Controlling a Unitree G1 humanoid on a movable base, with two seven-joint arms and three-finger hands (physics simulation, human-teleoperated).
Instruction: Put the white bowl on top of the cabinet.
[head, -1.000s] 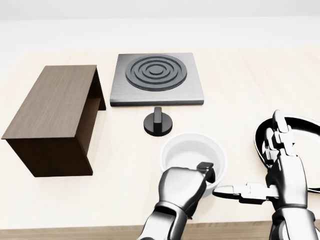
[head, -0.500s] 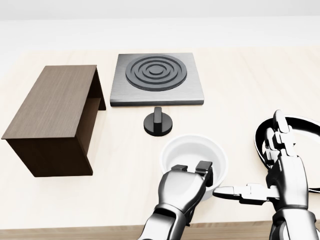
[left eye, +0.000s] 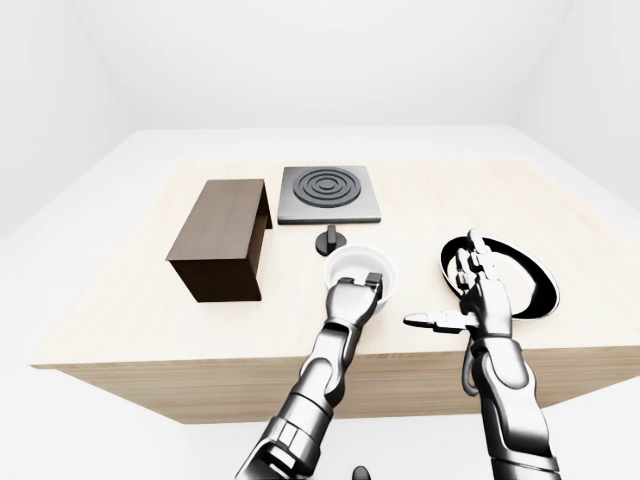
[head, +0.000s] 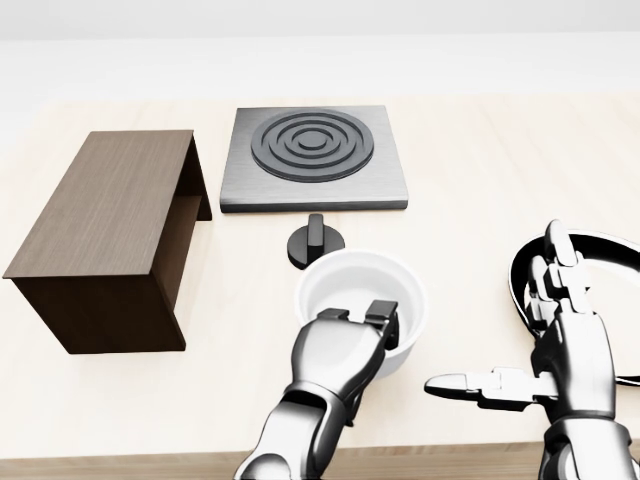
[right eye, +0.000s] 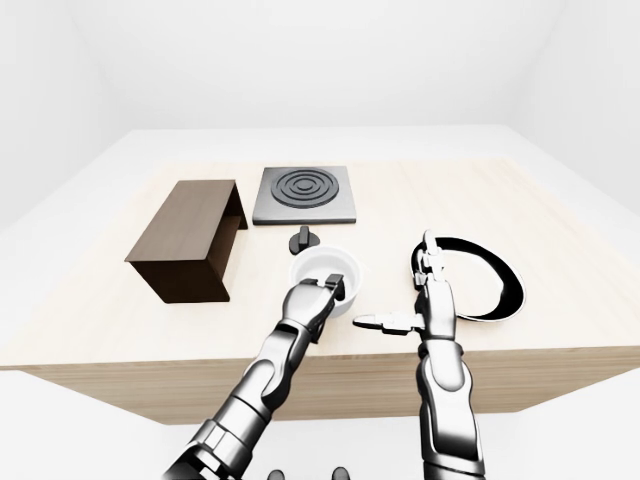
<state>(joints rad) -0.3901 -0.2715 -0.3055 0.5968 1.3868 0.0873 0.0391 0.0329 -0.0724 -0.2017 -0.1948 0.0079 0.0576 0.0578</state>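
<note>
The white bowl (head: 352, 283) is near the bottom middle of the head view, its upper rim just covering the lower edge of the black knob. My left hand (head: 362, 322) is shut on the bowl's near rim, with fingers (head: 381, 311) hooked over the edge into it. The dark wooden cabinet (head: 112, 200) stands at the left, its flat top bare and its open side facing the stove plate. My right hand (head: 515, 345) is open to the right of the bowl, thumb pointing left, touching nothing.
A grey stove plate with ringed burner (head: 315, 160) lies at the top middle, with a black knob (head: 314, 240) below it. A white pan with a black rim (head: 605, 262) lies at the right, behind my right hand. The table edge (head: 150, 462) runs along the bottom.
My left hand has carried the bowl to the left and upward in the head view, toward the knob. The right hand has stayed put.
</note>
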